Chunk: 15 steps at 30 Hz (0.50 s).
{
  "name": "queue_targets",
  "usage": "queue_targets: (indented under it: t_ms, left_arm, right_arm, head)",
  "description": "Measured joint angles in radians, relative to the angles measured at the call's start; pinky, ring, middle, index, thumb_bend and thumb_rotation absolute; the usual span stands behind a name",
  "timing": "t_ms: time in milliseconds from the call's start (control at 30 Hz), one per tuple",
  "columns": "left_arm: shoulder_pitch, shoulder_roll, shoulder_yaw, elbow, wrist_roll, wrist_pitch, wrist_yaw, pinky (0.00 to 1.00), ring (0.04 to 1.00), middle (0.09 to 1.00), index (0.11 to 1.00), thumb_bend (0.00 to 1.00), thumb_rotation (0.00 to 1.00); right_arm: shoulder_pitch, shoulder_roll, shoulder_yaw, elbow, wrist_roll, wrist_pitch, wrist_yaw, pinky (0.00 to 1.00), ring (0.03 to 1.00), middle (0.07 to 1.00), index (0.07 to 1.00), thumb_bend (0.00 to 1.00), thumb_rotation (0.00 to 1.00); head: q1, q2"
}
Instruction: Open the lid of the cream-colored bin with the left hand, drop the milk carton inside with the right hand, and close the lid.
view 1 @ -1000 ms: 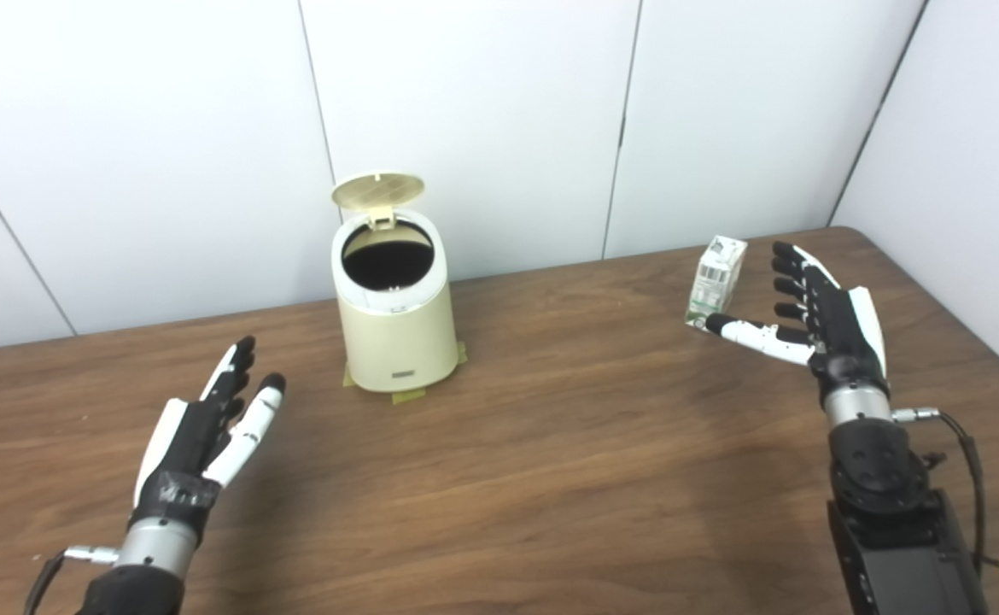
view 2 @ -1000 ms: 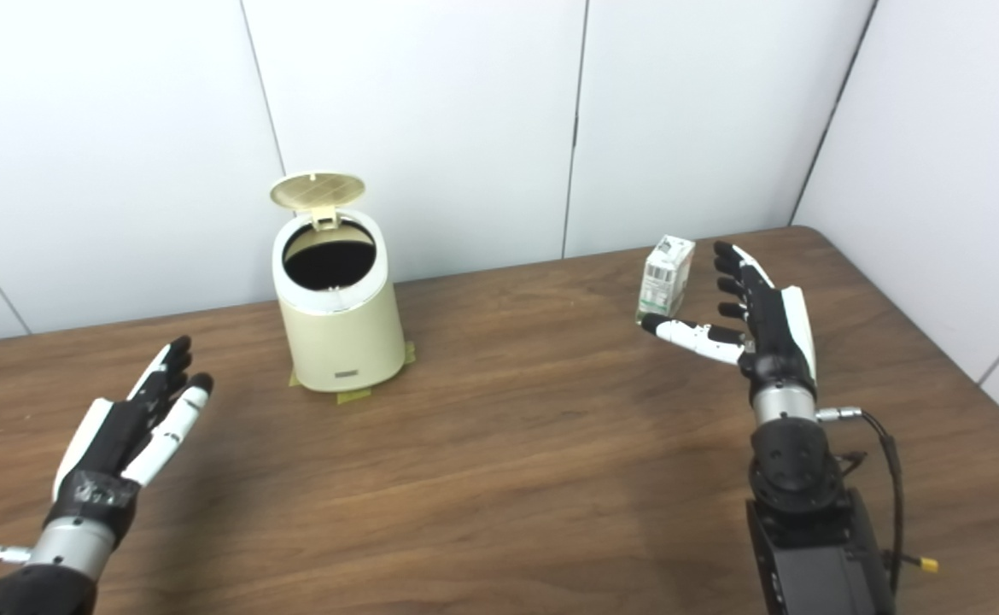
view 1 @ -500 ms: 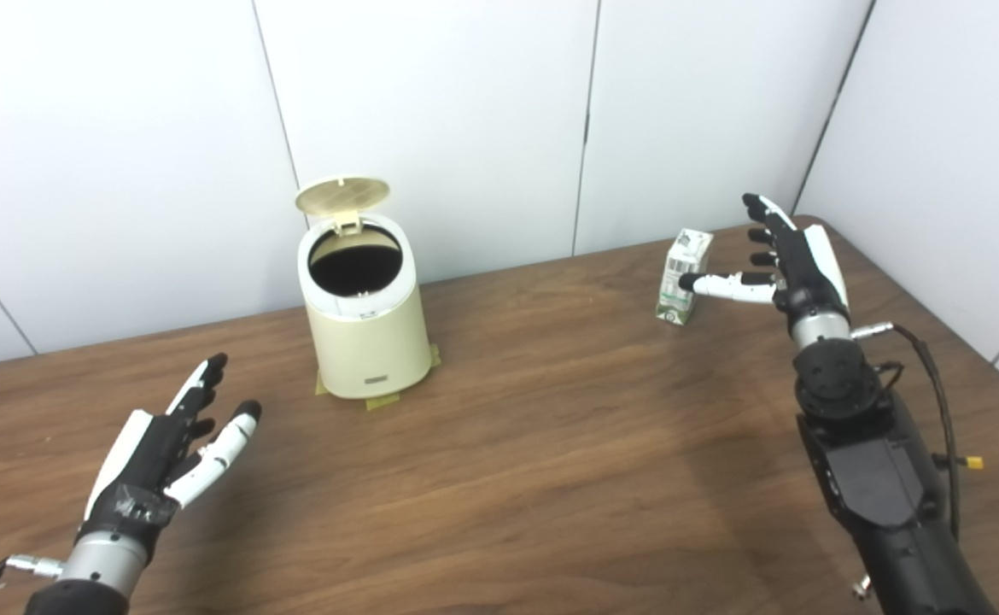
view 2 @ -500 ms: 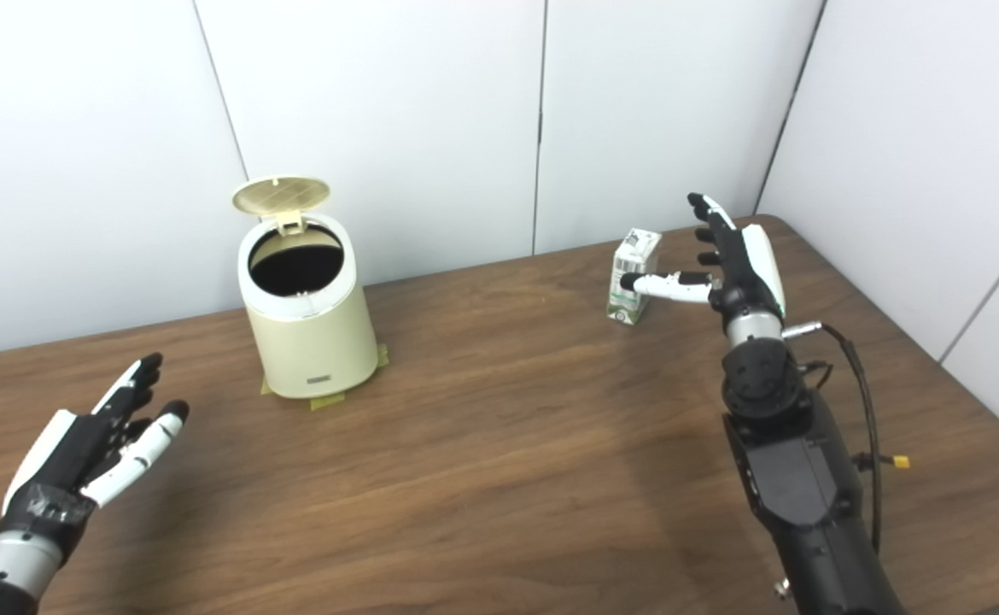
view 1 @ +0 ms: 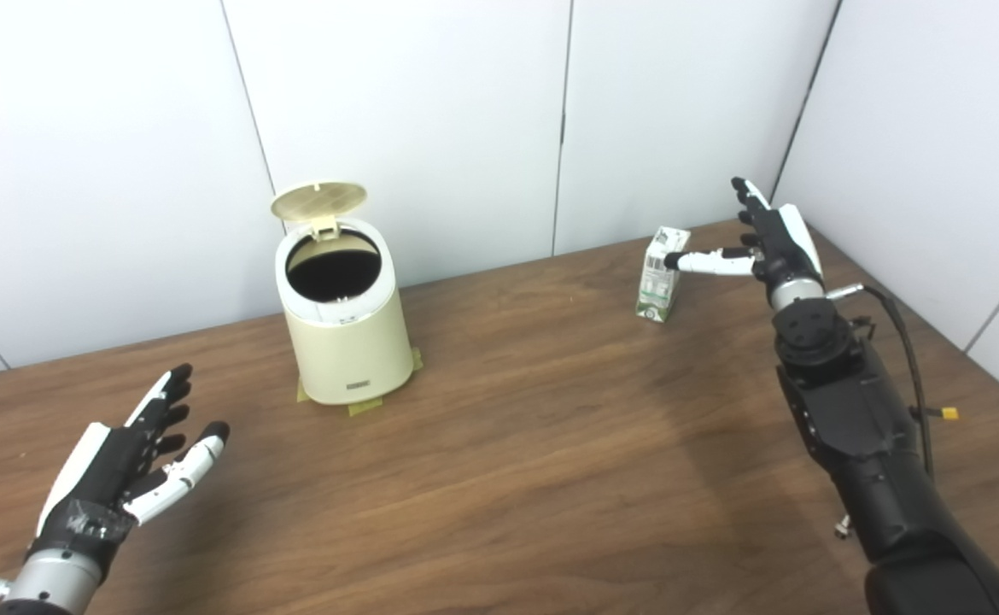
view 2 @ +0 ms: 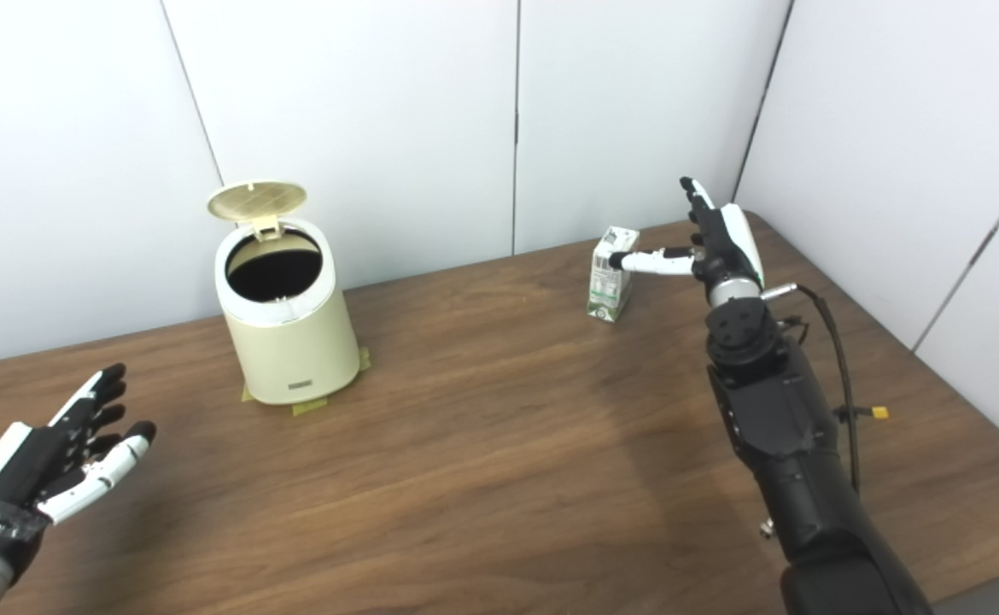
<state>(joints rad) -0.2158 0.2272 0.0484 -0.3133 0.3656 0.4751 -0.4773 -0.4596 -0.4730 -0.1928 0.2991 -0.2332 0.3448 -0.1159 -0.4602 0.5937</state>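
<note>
The cream-colored bin (view 1: 346,337) stands at the back left of the wooden table, its round lid (view 1: 318,201) flipped up and its dark inside showing. The milk carton (view 1: 661,273) stands upright at the back right. My right hand (view 1: 768,243) is open just right of the carton, the thumb tip in front of the carton's upper part and the other fingers spread above and behind it. My left hand (view 1: 119,474) is open and empty, palm inward, low at the front left, well clear of the bin.
The bin sits on yellow tape marks (view 1: 363,406). White wall panels close the back, and a side wall (view 1: 935,154) runs along the right just behind my right hand. The table's right edge (view 2: 961,401) lies beside my right forearm.
The camera has shifted, so the whole scene sits further left. My right hand has reached forward to the carton, thumb now in front of it. My left hand has barely moved.
</note>
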Motion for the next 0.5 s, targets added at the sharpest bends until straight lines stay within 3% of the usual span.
queue_targets:
  t_ms: [167,300,333,367,433,500]
  left_arm:
    - [0.0,-0.004,0.008,-0.005,0.008,0.0,-0.01,0.92,0.965,0.984,1.0,0.26,0.32]
    - [0.0,-0.013,0.016,-0.007,0.026,0.0,-0.018,0.91,0.962,0.982,1.0,0.26,0.29]
    - [0.0,-0.016,0.018,-0.007,0.029,0.0,-0.025,0.92,0.963,0.982,1.0,0.26,0.27]
    - [0.0,-0.02,0.021,-0.008,0.032,0.0,-0.031,0.92,0.964,0.982,1.0,0.25,0.27]
    - [0.0,-0.028,0.023,-0.01,0.04,0.0,-0.037,0.92,0.964,0.982,1.0,0.25,0.26]
    - [0.0,-0.033,0.027,-0.018,0.042,0.0,-0.044,0.91,0.962,0.981,1.0,0.25,0.25]
  right_arm:
    - [-0.015,0.0,0.029,0.02,-0.013,-0.003,-0.003,0.8,0.89,0.924,0.934,0.98,0.22]
    - [-0.016,0.005,0.046,0.037,-0.013,-0.007,-0.003,0.7,0.863,0.905,0.924,0.99,0.21]
    - [-0.016,0.007,0.048,0.037,-0.015,-0.007,-0.004,0.55,0.792,0.897,0.923,0.99,0.2]
    - [-0.016,0.009,0.053,0.037,-0.018,-0.007,-0.008,0.49,0.755,0.894,0.922,0.98,0.19]
    - [-0.015,0.015,0.063,0.037,-0.024,-0.008,-0.015,0.44,0.716,0.892,0.919,0.98,0.18]
    - [-0.015,0.023,0.075,0.045,-0.03,-0.022,-0.025,0.46,0.725,0.893,0.915,0.99,0.19]
  head:
    - [0.0,0.003]
    - [0.0,0.003]
    - [0.0,0.003]
    - [0.0,0.003]
    - [0.0,0.003]
    - [0.002,0.008]
